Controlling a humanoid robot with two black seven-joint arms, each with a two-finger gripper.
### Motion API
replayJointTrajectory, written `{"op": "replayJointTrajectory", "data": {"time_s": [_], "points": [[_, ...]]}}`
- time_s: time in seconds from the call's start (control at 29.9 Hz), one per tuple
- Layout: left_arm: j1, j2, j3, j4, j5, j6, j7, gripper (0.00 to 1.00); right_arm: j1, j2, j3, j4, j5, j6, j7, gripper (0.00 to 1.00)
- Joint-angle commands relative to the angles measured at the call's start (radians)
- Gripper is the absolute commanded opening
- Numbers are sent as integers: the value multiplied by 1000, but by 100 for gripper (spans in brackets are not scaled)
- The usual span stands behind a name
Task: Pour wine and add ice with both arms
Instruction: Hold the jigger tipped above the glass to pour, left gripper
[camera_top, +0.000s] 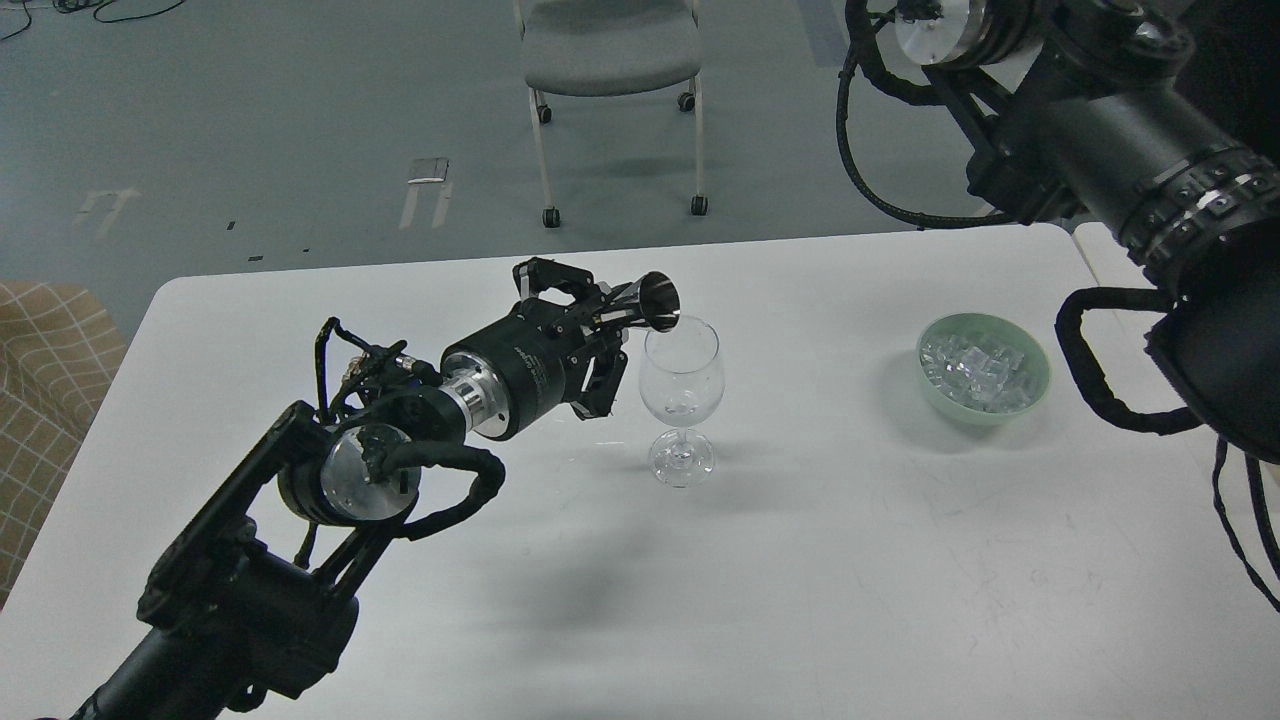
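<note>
My left gripper (598, 312) is shut on a small silver metal measuring cup (657, 300), held on its side with its open mouth just above the left rim of a clear wine glass (681, 385). The glass stands upright at the middle of the white table (800, 560) and looks nearly empty. A pale green bowl (1030, 385) at the right holds a pile of clear ice cubes (975, 362). My right arm (1120, 150) crosses the upper right corner; its gripper is out of view. No wine bottle shows.
A grey office chair (610, 50) stands on the floor beyond the table's far edge. A brown checked seat (50, 350) sits off the table's left edge. A second white table (1105, 250) adjoins at the right.
</note>
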Motion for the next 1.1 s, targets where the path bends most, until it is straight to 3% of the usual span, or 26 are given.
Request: {"op": "replayJointTrajectory", "data": {"time_s": [0.0, 0.27, 1.07], "points": [[-1, 11, 0, -3, 3, 1, 1, 0, -2, 0, 0, 0, 0, 0, 0, 100], [-12, 36, 0, -8, 52, 1, 31, 0, -3, 0, 0, 0, 0, 0, 0, 100], [-35, 43, 15, -12, 148, 27, 31, 0, -2, 0, 0, 0, 0, 3, 0, 100]]}}
